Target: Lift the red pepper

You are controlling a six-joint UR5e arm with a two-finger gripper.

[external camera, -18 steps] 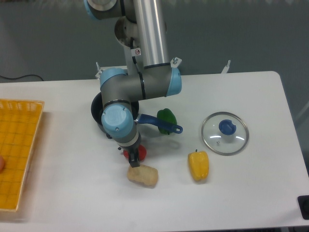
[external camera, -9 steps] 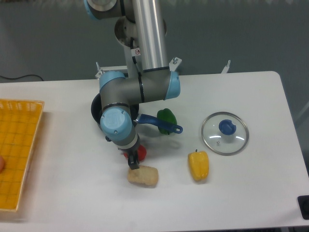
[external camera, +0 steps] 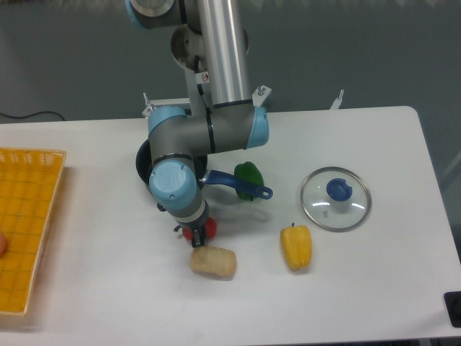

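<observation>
**Robot gripper down on a red pepper at the middle of a white table**

At the far left, a yellow mesh basket [external camera: 25, 231] lay on the white table [external camera: 108, 303], cut off by the left edge of the view. A wide stretch of bare tabletop separated it from everything else.

Left of centre, the grey and pale blue arm [external camera: 216, 79] came down from the top of the view and bent toward the near side. Its gripper [external camera: 196, 232] pointed down at the table, mostly hidden under the round blue wrist cap. The red pepper [external camera: 205, 228] showed only as a small red patch beside and between the dark fingers [external camera: 197, 236]. The fingers seemed to sit close on either side of the pepper, but the view did not show whether they were clamped on it or merely around it. Whether the pepper rested on the table or was raised could not be told either.

Just near of the gripper lay a pale tan, bread-like lump [external camera: 213, 262], very close to the fingertips. Behind the arm, a dark pan [external camera: 144, 164] was partly hidden, its blue handle [external camera: 238, 185] reaching right. A green pepper [external camera: 248, 174] sat touching that handle on its far side.

Further right, a yellow pepper [external camera: 296, 246] stood apart on open tabletop. A glass lid [external camera: 336, 198] with a blue knob [external camera: 338, 189] lay flat beyond it. The right side and near edge of the table held open room.
</observation>
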